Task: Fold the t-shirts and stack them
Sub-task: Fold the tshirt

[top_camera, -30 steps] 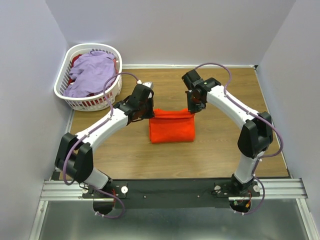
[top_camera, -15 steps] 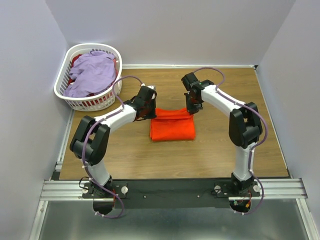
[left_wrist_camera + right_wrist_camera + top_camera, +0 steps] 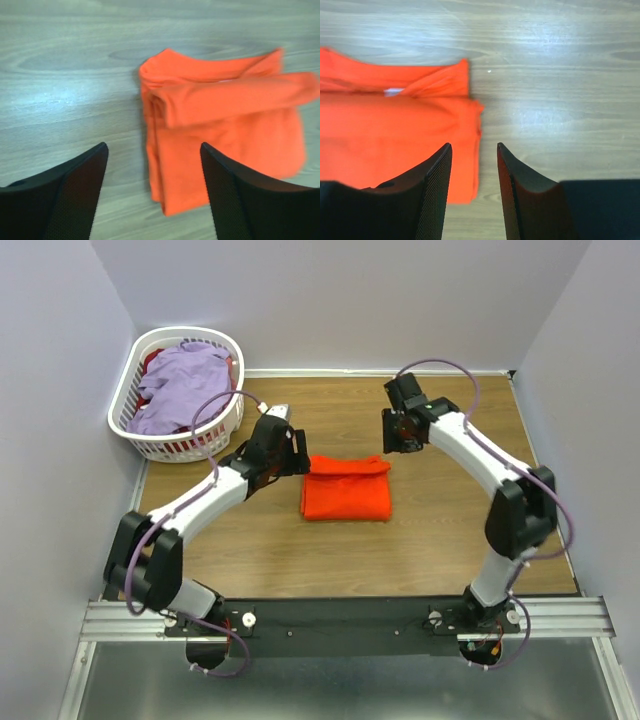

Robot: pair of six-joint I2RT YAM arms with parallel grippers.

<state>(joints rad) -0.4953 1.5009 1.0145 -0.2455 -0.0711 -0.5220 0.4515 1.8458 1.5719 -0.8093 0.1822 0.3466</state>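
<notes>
An orange t-shirt [image 3: 345, 490] lies folded into a small rectangle on the wooden table, its white neck label [image 3: 393, 91] showing at the far fold. My left gripper [image 3: 297, 460] hovers open just off its far left corner; in the left wrist view [image 3: 154, 150] the shirt's left edge [image 3: 165, 165] lies below the gap, untouched. My right gripper [image 3: 393, 440] stands partly open above the far right corner [image 3: 470, 125], holding nothing. A lavender t-shirt [image 3: 185, 385] is heaped in the basket.
The white slotted laundry basket [image 3: 128, 420] stands at the back left corner, with some red cloth [image 3: 152, 362] under the lavender shirt. Grey walls close in the table on the left, back and right. Bare wood [image 3: 440, 530] surrounds the folded shirt.
Both grippers have opened and let go of the orange shirt's far corners. The right one pulled back and to the right; the left one drew slightly left. The shirt stays folded.
</notes>
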